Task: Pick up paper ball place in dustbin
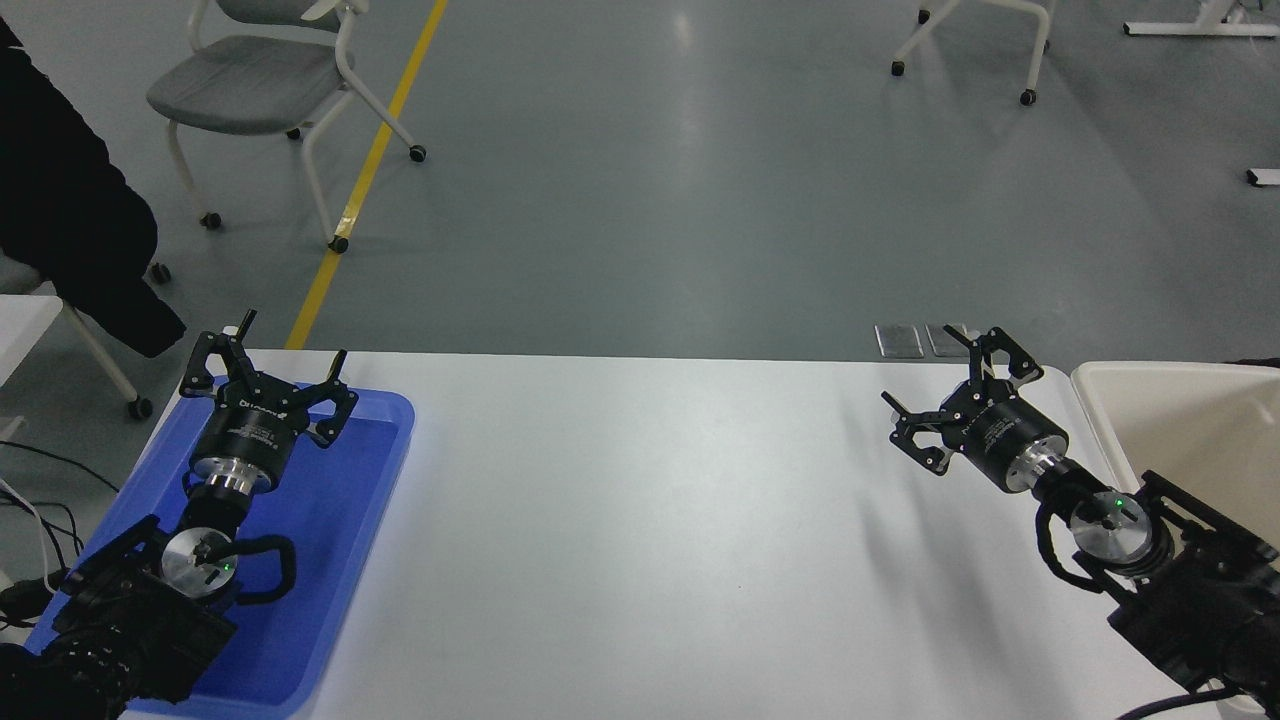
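Observation:
No paper ball shows anywhere in the head view. The cream-white dustbin (1190,420) stands at the table's right end, partly covered by my right arm. My right gripper (935,375) hangs open over the table just left of the dustbin, with nothing between its fingers. My left gripper (290,345) stays parked over the blue tray at the lower left, open and holding nothing.
A shallow blue tray (370,470) lies at the table's left end under the left arm. The white table (640,520) spans the middle. Beyond its far edge are wheeled chairs (260,90), a dark coat (70,210) and a yellow floor line.

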Tool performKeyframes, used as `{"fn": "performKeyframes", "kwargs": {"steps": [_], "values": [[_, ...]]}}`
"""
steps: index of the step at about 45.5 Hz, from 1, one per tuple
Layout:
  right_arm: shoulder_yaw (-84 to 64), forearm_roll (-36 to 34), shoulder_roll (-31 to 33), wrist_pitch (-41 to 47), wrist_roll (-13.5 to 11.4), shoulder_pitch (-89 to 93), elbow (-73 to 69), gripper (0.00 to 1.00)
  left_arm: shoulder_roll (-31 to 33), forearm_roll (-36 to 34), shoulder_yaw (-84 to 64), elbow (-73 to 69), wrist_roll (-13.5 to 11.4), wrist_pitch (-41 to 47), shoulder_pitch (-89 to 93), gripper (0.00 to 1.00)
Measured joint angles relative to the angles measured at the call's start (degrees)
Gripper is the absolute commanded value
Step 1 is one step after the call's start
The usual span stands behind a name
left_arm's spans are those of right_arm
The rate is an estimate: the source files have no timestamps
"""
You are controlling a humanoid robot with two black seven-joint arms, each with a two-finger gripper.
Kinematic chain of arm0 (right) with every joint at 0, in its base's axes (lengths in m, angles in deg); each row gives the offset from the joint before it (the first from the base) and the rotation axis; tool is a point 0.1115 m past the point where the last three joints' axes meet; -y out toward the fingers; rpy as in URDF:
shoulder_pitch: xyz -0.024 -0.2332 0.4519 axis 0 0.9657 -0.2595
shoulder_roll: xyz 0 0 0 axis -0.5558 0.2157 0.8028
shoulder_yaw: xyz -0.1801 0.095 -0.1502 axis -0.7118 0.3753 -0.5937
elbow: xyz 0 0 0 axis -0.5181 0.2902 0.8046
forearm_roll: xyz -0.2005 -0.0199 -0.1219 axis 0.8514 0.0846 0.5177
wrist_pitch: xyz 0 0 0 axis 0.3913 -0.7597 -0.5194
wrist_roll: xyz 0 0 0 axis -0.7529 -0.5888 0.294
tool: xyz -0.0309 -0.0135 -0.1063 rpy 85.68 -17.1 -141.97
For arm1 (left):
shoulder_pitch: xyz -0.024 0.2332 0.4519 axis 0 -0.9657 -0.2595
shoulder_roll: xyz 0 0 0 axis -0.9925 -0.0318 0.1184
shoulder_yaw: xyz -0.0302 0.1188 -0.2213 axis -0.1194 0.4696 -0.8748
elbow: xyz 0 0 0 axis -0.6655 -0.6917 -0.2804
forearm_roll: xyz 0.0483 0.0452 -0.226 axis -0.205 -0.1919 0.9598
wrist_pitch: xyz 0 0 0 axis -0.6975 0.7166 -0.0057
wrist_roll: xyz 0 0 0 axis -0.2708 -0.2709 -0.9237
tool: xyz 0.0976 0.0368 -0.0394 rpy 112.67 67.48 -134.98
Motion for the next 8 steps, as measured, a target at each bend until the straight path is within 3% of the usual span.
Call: {"fn": "performKeyframes", "kwargs": {"steps": [8], "values": [[0.5, -1.6, -0.2, 2.5, 0.0, 1.1, 1.9, 1.00, 0.0, 0.0, 0.0, 0.0, -0.1, 0.0, 0.0, 1.00]]}}
